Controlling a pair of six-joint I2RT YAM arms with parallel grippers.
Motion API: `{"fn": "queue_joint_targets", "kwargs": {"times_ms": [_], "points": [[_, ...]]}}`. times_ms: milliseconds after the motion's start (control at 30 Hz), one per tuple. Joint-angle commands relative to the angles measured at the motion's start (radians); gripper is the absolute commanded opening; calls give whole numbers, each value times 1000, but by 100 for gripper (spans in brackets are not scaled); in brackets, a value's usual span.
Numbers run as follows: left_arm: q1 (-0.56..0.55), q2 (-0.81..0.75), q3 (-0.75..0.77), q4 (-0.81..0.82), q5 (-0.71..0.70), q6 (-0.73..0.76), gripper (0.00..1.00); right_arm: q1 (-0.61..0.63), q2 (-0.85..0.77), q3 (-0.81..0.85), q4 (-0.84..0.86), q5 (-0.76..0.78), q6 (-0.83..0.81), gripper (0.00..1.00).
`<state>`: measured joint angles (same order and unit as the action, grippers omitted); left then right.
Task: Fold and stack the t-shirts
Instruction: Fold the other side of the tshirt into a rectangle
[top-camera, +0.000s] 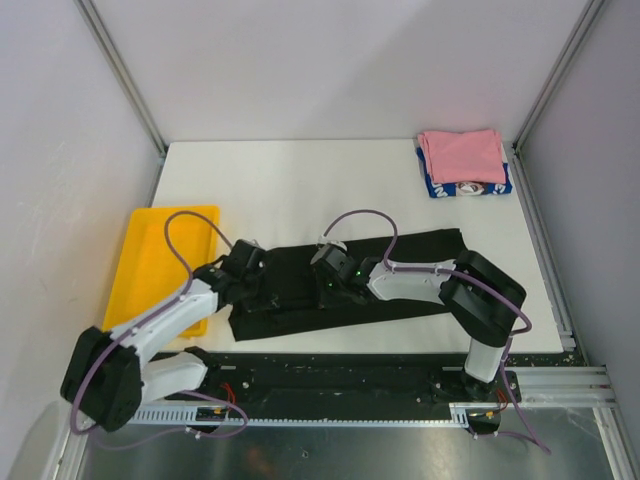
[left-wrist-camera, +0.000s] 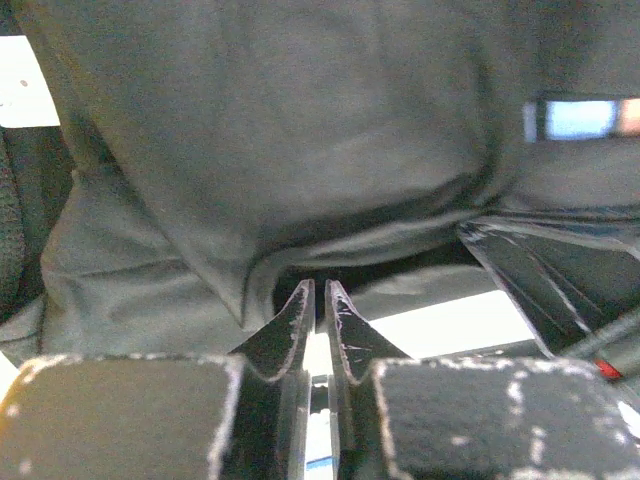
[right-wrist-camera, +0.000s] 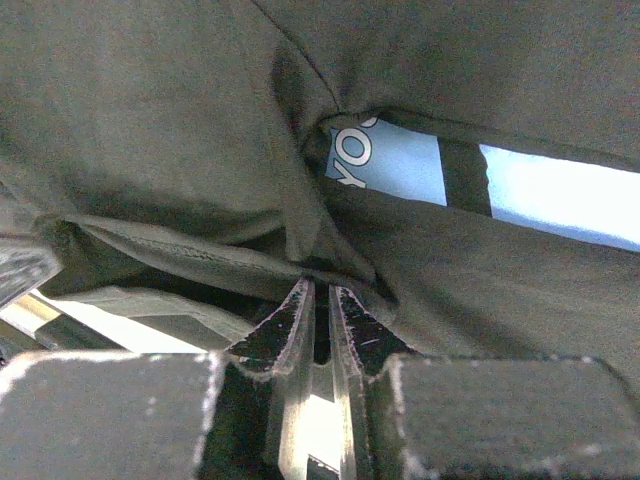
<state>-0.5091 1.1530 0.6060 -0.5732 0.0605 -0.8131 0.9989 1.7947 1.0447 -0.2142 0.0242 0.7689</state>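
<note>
One black shirt (top-camera: 425, 250) folded into a long narrow band, flat on the white table (top-camera: 300, 180), across its near middle, running left to right with the right end a little farther away. Wrinkled in places, with a loose flap along the near left edge. From both wrist cameras, layered dark cloth filling most of the view. Through a gap between the folds, a blue patch of print (right-wrist-camera: 390, 165) with white letters.

Down on the left end of the band, the left gripper (top-camera: 250, 268). Down near its middle, the right gripper (top-camera: 328, 268), the two close to each other. The left fingers (left-wrist-camera: 290, 330) drawn almost together, only a thin slit of light between them. A fold edge just beyond the tips, but impossible to tell whether any cloth is caught there. The right fingers (right-wrist-camera: 285, 325) likewise narrow, pinching a puckered fold of the black shirt at the tips.

In the far right corner of the table, a folded pink shirt (top-camera: 460, 155) stacked on a folded blue-and-white shirt (top-camera: 470, 189), well apart from the black one. At the table's left edge, a yellow tray (top-camera: 150, 250), just beside the left arm. Purple cables (top-camera: 360, 215) looping above both arms
</note>
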Motion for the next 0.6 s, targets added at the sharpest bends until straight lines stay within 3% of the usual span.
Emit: {"fn": "queue_joint_targets", "kwargs": {"times_ms": [0, 267, 567], "points": [[6, -139, 68, -44, 22, -25, 16, -18, -61, 6, 33, -7, -9, 15], [-7, -252, 37, -102, 75, -139, 19, -43, -144, 44, 41, -40, -3, 16], [-53, -150, 13, -101, 68, -155, 10, -92, -221, 47, 0, -11, -7, 16]]}}
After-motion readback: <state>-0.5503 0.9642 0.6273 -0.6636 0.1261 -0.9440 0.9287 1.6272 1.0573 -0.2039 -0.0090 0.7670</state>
